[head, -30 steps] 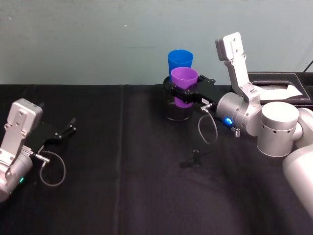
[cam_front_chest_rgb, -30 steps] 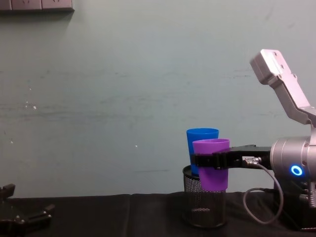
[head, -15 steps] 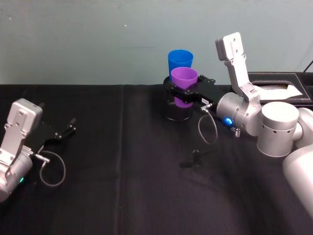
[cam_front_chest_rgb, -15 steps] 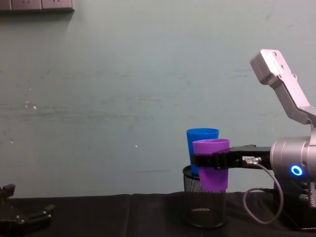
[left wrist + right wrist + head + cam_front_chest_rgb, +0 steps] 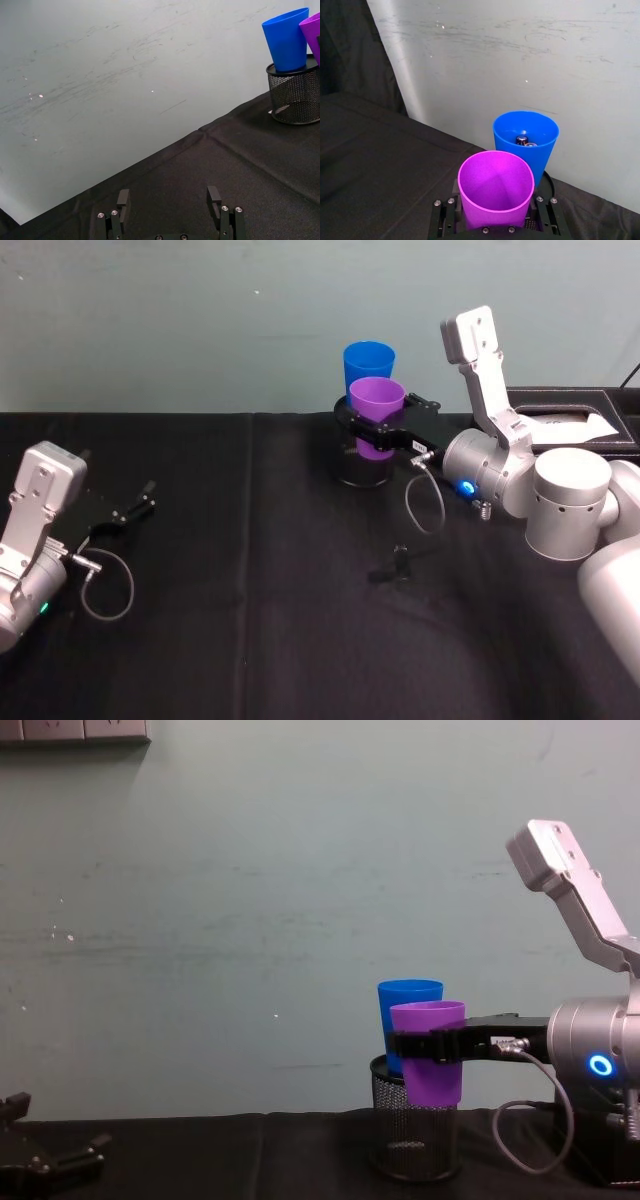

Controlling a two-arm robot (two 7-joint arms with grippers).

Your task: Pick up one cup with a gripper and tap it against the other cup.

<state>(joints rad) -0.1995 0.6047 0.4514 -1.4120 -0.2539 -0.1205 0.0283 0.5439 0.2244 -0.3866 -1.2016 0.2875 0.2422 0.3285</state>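
Right gripper (image 5: 383, 430) is closed around the purple cup (image 5: 377, 416), one black finger on each side of the cup's body, and it holds the cup upright in the air at the far middle of the table (image 5: 250, 620). This arm has a blue ring light (image 5: 600, 1066) that glows. The blue cup (image 5: 368, 365) stands upright on top of the black mesh holder (image 5: 413, 1135), just behind the purple cup. In the right wrist view the two rims look to be touching or almost touching; I cannot tell which. Some small dark things lie inside the blue cup. Left gripper (image 5: 135, 508) is held low over the near left side of the table, with its fingers (image 5: 123, 199) spread apart and nothing between them.
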